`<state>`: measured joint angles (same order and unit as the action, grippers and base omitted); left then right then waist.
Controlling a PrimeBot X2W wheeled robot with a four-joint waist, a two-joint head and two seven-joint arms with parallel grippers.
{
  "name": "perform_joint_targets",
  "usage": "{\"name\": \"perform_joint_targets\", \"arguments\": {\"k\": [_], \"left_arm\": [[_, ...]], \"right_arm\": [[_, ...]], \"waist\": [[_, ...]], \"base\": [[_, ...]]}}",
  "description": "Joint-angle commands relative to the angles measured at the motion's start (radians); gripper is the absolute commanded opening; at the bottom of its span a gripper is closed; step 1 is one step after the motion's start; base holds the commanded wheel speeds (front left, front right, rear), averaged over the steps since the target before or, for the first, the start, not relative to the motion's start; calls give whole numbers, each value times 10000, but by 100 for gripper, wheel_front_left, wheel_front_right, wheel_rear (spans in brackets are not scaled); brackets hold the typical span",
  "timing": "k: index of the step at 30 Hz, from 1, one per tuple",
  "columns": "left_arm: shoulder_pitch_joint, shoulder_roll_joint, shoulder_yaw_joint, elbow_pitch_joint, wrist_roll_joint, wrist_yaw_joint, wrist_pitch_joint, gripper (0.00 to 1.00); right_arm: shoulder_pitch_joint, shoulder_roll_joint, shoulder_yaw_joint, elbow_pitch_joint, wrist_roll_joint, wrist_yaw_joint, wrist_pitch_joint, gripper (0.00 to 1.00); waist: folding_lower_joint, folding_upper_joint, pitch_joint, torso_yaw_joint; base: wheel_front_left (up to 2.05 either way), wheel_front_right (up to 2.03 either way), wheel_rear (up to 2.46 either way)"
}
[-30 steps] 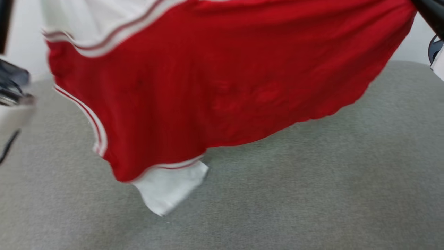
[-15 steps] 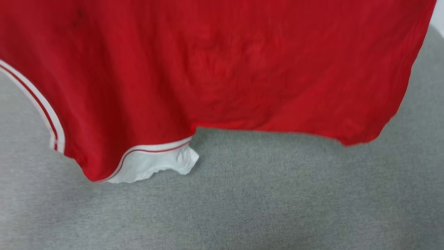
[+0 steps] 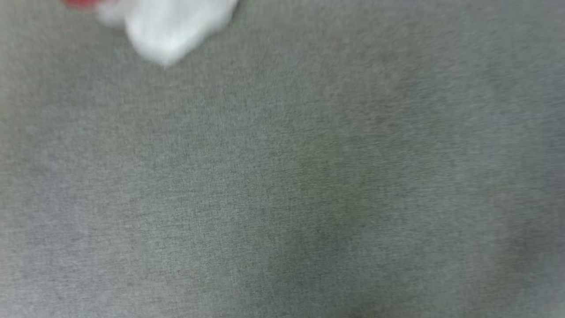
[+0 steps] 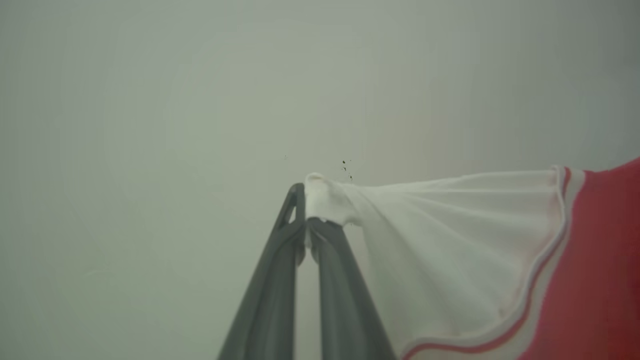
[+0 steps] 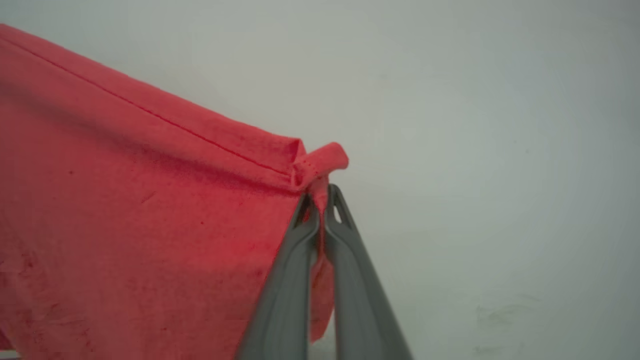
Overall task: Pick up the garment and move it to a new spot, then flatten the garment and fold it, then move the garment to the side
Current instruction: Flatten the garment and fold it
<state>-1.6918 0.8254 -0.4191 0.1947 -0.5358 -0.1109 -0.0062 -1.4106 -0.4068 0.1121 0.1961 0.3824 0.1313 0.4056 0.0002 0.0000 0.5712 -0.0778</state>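
The garment is a red jersey with white sleeves. In the head view a blurred white sleeve tip of the garment [image 3: 170, 26] and a sliver of red hang at the top left, over grey cloth. My left gripper [image 4: 306, 220] is shut on the edge of a white sleeve; the garment [image 4: 500, 265] spreads right from it to striped trim and red fabric. My right gripper [image 5: 320, 202] is shut on a hemmed red corner, and the garment [image 5: 140, 220] hangs to the left of it. Both pinches are held up in front of a pale wall.
A grey fabric surface [image 3: 309, 185] spreads across the head view below the sleeve tip. A plain pale wall [image 4: 150, 100] stands behind the left gripper, and the same wall [image 5: 500, 150] is behind the right gripper.
The red garment, which covered the upper half of the head view, has gone up out of it, leaving a white sleeve tip at the top left. The picture is blurred, so the camera may have moved.
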Motion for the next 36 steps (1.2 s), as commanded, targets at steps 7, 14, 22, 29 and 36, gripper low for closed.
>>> {"name": "perform_joint_targets", "arguments": {"k": [7, 14, 22, 29, 36], "left_arm": [[-1599, -988, -293, 2169, 339, -81, -1429, 0], [-159, -1711, -943, 3103, 7, -154, -2408, 0], [3144, -2233, -1266, 2613, -349, -180, -2599, 0], [7232, -2503, -1238, 1376, -125, -188, -2595, 0], [10768, -2038, -1914, 737, -124, -191, -2575, 0]], "right_arm": [[-1604, 49, 77, 1832, -1169, -12, -1691, 0], [-846, 98, 633, 2999, -1518, -11, -3170, 0], [1333, 69, 1454, 3759, -1024, -11, -4200, 0], [3884, -279, 2340, 3861, -78, -11, -4570, 0], [6338, -919, 3470, 3420, 1256, -11, -4213, 0]], "waist": [[-2, 0, 1300, 711], [-2, 0, 1429, 1201], [-2, 0, 709, 1423], [-2, 0, -528, 1522], [-2, 0, -1886, 1523]], "base": [[0, 0, 0], [0, 0, 0], [0, 0, 0], [0, 0, 0], [0, 0, 0]]}}
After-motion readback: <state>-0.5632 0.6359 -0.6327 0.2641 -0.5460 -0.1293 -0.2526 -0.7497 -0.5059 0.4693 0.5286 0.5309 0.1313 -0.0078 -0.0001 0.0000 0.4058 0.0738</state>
